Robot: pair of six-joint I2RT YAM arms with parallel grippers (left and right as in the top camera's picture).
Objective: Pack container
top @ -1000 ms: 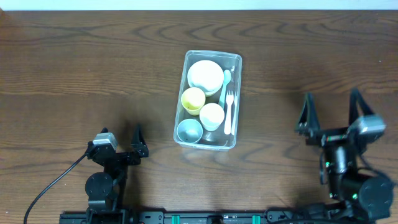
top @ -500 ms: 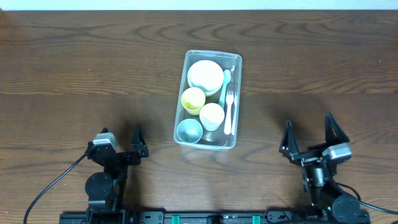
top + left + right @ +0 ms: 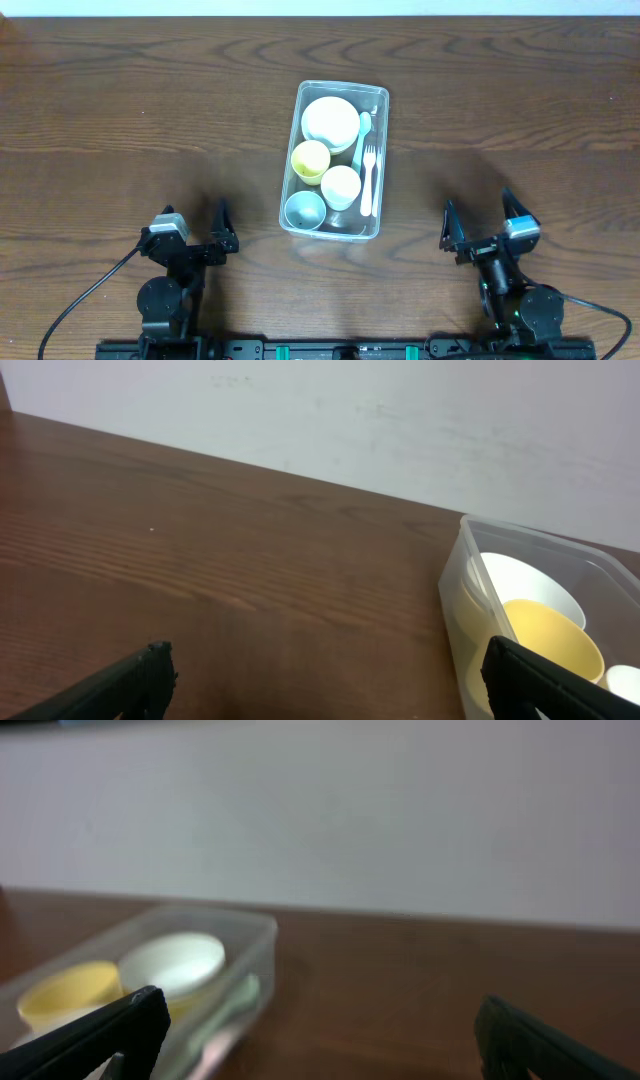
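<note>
Container [image 3: 345, 87], clear plastic, loaded: judged light, stiff-rimmed, slippery; best grasped at its long rims. Left gripper [image 3: 195, 212] and right gripper [image 3: 478, 205], either side of it, had fingers wide apart, empty

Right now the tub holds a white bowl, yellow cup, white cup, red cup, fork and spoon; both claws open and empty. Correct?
Almost. In the overhead view it is a light blue cup, not red. The rest holds: white bowl, yellow cup, white cup, fork, spoon in the container; left claw and right claw open, empty.
</note>
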